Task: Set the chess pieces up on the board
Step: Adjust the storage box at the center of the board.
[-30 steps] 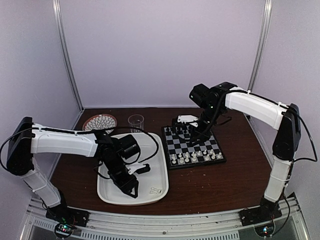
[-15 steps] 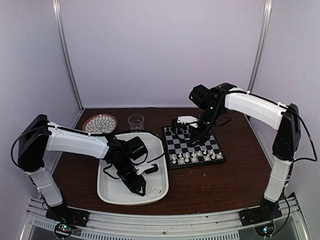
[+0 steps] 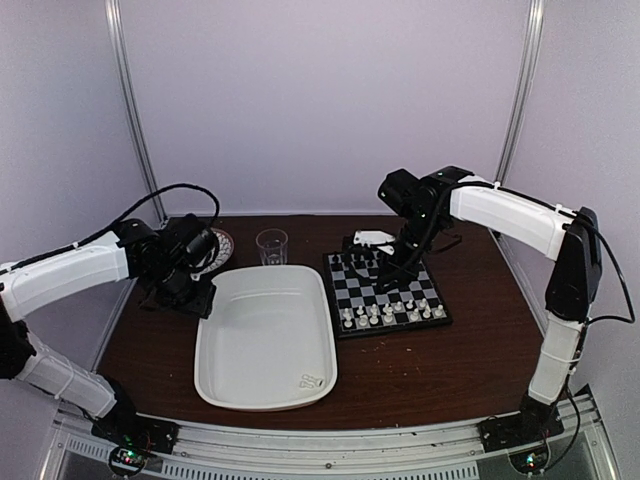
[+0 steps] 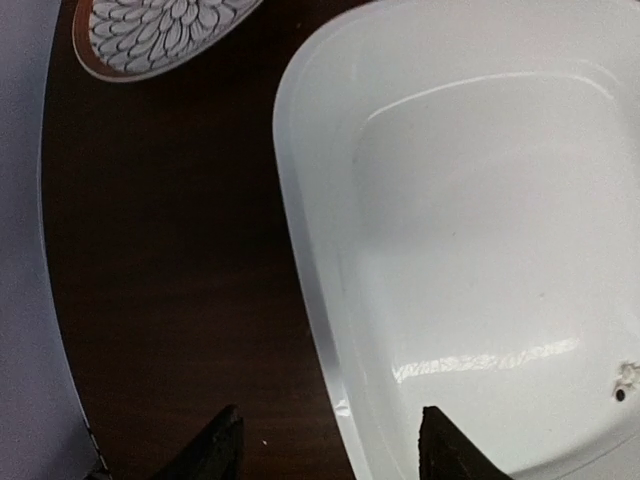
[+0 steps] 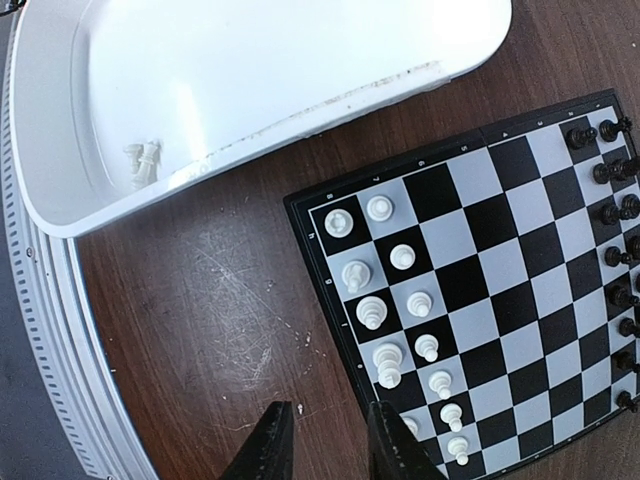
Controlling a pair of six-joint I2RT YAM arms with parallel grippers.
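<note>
Our left gripper (image 4: 330, 425) hangs with its jaws well apart and nothing between them, poised over the left rim of the white tray (image 4: 300, 200), with the patterned plate (image 4: 160, 30) just beyond. A second ago it was deep in the tray, down by the near right corner beside the last two loose chess pieces (image 3: 312, 381). Now the whole left arm (image 3: 70, 275) has swung back to the left side of the table (image 3: 400, 370). Those two pieces lie in the same corner as before, so we judge that the reach came away empty and the pick has yet to be made.

Our right gripper (image 5: 330, 420) has not moved. It hovers above the board (image 5: 520, 250) with its fingers partly apart, bare table showing between them, and it holds nothing. Beneath it most of the white pieces already stand in two rows along the board's near side, not yet full as far as we can tell. The black chessmen (image 5: 610, 190) line the far side. A clear cup (image 3: 271, 245) stands behind the tray, apart from both arms.

Little is left of the task: the pair in the tray must cross to the board, and the left arm is now farther from them than it was.
</note>
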